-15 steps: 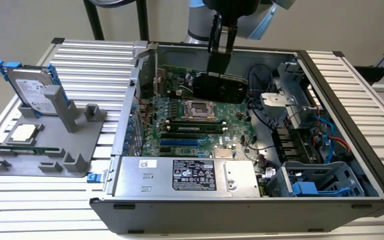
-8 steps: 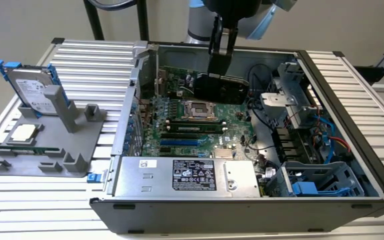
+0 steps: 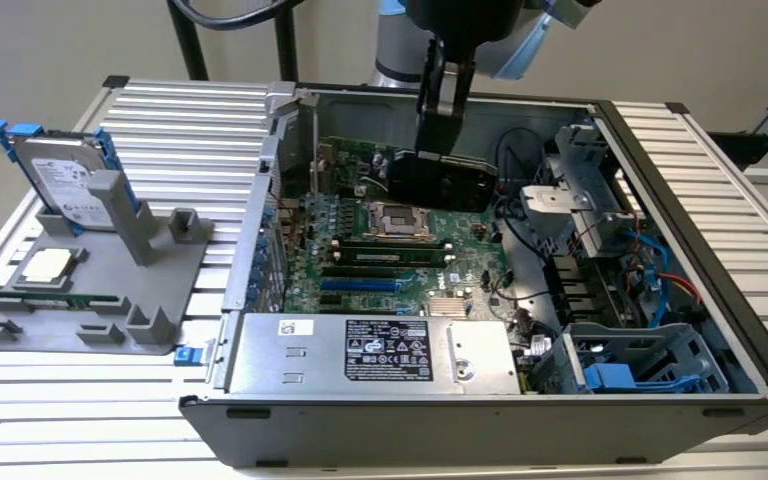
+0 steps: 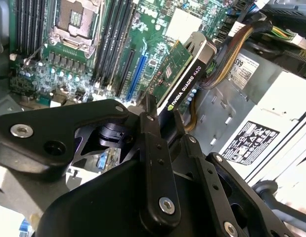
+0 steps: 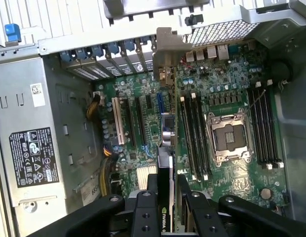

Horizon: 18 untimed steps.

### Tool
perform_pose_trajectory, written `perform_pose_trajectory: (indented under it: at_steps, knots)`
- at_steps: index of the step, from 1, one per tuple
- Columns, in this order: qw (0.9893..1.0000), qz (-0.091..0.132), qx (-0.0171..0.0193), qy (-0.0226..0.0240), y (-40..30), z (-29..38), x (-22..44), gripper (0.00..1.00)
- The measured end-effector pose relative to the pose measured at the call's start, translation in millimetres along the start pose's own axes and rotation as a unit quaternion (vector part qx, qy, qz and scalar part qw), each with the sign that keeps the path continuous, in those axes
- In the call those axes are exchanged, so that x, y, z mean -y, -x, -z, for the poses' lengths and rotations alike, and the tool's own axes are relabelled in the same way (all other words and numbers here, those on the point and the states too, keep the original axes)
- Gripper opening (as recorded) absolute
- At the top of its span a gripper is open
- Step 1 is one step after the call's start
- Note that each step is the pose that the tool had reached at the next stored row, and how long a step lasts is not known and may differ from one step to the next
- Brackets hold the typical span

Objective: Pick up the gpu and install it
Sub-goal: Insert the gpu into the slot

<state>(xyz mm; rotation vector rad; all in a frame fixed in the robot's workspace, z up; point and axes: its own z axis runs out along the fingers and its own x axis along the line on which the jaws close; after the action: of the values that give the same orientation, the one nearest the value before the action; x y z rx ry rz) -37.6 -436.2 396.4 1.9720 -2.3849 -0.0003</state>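
The black metal fingers (image 4: pixel 152 129) are closed tight on the edge of the gpu (image 4: pixel 185 81), one flat bar on each face, with only the card's thickness between them. In the first wrist view the same fingers (image 5: pixel 149 190) pinch the card (image 5: pixel 165 170) edge-on, so it reads as a thin strip with a silver bracket at its far end. The gripper (image 3: pixel 440 105) hangs from above in the exterior view, and the gpu (image 3: pixel 440 178) hangs upright below it, its black shroud facing out, held over the motherboard (image 3: pixel 384 255) near the back wall of the case.

The card is a flat rectangle: green circuit board on one face, matt black plastic on the other. The motherboard (image 5: pixel 217 98) under it is green and crowded, with long black and blue slots (image 4: pixel 135 66), rows of memory slots and a square metal processor socket (image 5: pixel 228 136).

The computer case (image 3: pixel 704 190) is an open grey steel box lying on its side on a ribbed aluminium table (image 3: pixel 184 120). Inside it sit the motherboard, a silver power supply (image 3: pixel 371 350) with a label, bundled cables and a blue-tabbed drive cage (image 3: pixel 638 365). At the exterior view's left a grey plastic holder (image 3: pixel 91 290) carries a silver hard drive (image 3: pixel 71 180) standing upright with blue rails.
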Motion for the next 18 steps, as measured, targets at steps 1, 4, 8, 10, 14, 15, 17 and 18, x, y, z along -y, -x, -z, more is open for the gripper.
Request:
perform_pose_trajectory:
  at_steps: [1, 4, 8, 10, 14, 15, 17, 18]
  knots:
    - [1.0, 0.0, -0.0002, -0.0002, 0.0, -0.5, 0.0, 0.0]
    - [1.0, 0.0, -0.0013, -0.0008, 0.1, -2.1, 0.1, 0.0]
    - [1.0, 0.0, -0.003, -0.0016, 0.1, -4.0, 0.1, 0.0]
    - [1.0, 0.0, -0.0036, -0.002, 0.2, -5.0, 0.2, 0.0]
    - [1.0, 0.0, -0.0044, -0.0022, 0.2, -5.8, 0.2, 0.0]
    - [1.0, 0.0, -0.0044, -0.0022, 0.2, -5.8, 0.2, 0.0]
    - [1.0, 0.0, -0.0043, -0.0022, 0.2, -6.0, 0.2, 0.0]
    - [1.0, 0.0, -0.0043, -0.0022, 0.2, -6.0, 0.2, 0.0]
